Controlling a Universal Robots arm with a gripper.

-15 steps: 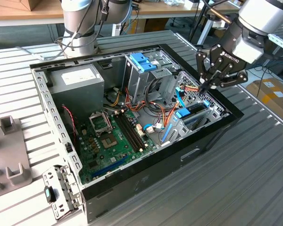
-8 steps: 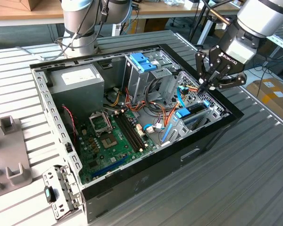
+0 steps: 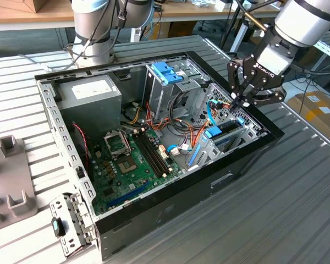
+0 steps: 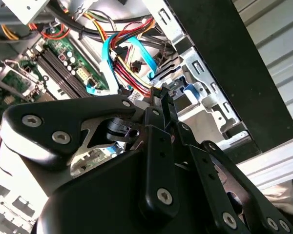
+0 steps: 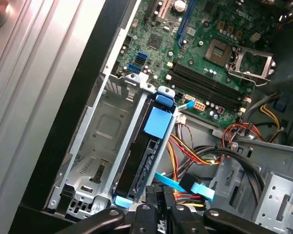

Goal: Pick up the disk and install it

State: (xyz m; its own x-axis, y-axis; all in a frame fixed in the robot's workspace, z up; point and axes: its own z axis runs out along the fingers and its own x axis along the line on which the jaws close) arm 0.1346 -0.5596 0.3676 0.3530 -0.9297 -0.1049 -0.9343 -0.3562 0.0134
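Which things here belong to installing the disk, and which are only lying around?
Belonging to the job:
- disk, standing in the drive bay
- gripper, right above it

Only lying around:
- grey brackets on the table
- loose metal panel

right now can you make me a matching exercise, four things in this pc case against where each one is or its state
Things:
1. dark hard disk in blue plastic carrier
2. black robot gripper
3. empty silver processor socket
4. blue plastic handle

Places or states:
A. on the green motherboard, mid-case
B. on top of the upright metal cage
C. standing on edge in the drive bay by the case's black wall
D. poised over the drive bay corner

Pairs: 1-C, 2-D, 3-A, 4-B
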